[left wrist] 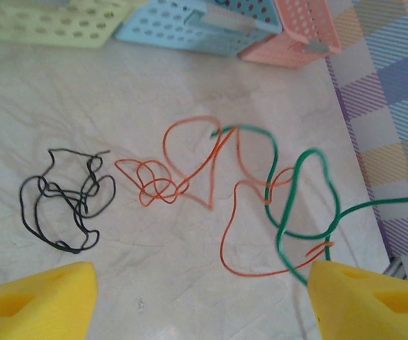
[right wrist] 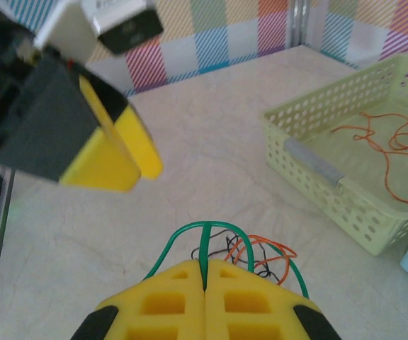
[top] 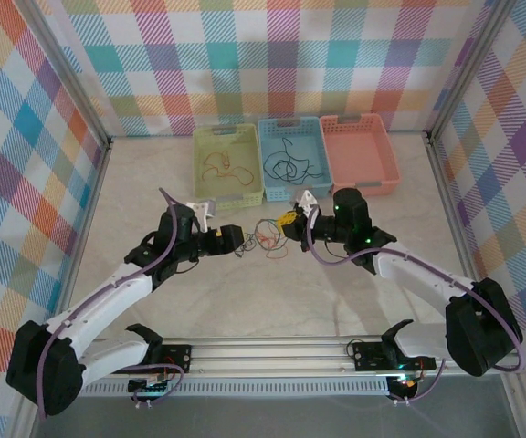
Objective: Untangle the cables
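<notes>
Marbled tabletop (top: 272, 292): right fingers (right wrist: 190, 297) clenched on green cable (right wrist: 205, 244), left fingers (left wrist: 367, 304) spread, empty; best pinch orange cable (left wrist: 163, 190) just ahead of them, then draw apart slowly.

Baskets: three, namely a yellow-green basket (top: 226, 130), a blue basket (top: 289, 121) and a pink basket (top: 359, 155).
Cables on the worktop (top: 336, 301): one black cable (left wrist: 76, 205), one green cable (left wrist: 336, 205), and orange strands (left wrist: 154, 188), one or two, too tangled to tell.
Cables in baskets: one orange cable (top: 219, 165) in the yellow-green, one dark cable (top: 290, 165) in the blue.
Tools: two, a left tool (left wrist: 200, 304) and a right tool (right wrist: 204, 278).
</notes>
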Robot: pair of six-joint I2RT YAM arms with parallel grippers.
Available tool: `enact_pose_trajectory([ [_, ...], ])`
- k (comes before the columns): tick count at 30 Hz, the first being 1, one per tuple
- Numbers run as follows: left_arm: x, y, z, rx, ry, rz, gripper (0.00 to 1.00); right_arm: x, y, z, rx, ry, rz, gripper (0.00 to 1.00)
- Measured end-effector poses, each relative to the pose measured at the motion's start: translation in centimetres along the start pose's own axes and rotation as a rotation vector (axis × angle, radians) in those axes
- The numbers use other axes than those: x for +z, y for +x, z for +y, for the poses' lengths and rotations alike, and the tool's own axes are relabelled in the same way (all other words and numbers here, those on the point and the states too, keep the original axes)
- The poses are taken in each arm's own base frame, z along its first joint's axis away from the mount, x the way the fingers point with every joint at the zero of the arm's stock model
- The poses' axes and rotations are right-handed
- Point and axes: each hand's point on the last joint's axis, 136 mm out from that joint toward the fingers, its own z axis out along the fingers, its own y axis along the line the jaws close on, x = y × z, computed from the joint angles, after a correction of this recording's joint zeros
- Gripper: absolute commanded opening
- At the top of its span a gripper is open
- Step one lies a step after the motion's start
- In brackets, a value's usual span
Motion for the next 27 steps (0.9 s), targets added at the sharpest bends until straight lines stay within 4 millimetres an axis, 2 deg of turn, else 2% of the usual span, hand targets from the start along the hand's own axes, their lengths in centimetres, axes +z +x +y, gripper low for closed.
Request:
enact_pose_trajectory([
  [3,0.5,-0.1,-0.6,-0.02,0.038,0.005,0.77,-0.2,-0.4,-0.2,0.029,0.022,-0.025,0.0],
  [5,0.8,-0.1,-1.2,-0.027,0.066,0.006,0.7,-0.3,-0.2,-0.4,0.053,0.035,-0.028,0.0],
  [7,1.2,0.0,-2.0,-0.018,0.099,0.014,0.68,-0.3,0.0,-0.9,0.087,0.062,-0.025,0.0],
  [12,2.0,2.3,-4.8,0.061,0.17,0.073,0.71,-0.5,0.1,-2.4,0.203,0.15,-0.028,0.0],
  [18,2.2,2.8,-6.1,0.121,0.206,0.069,0.75,-0.7,0.1,-3.7,0.34,0.225,-0.03,0.0],
  [24,3.8,4.4,-7.0,0.2,0.186,0.109,0.75,-1.1,-1.5,-4.6,0.493,0.277,-0.054,0.0],
  [27,4.5,4.1,-7.7,0.252,0.16,0.105,0.75,-1.4,-2.7,-5.0,0.559,0.3,-0.066,0.0],
])
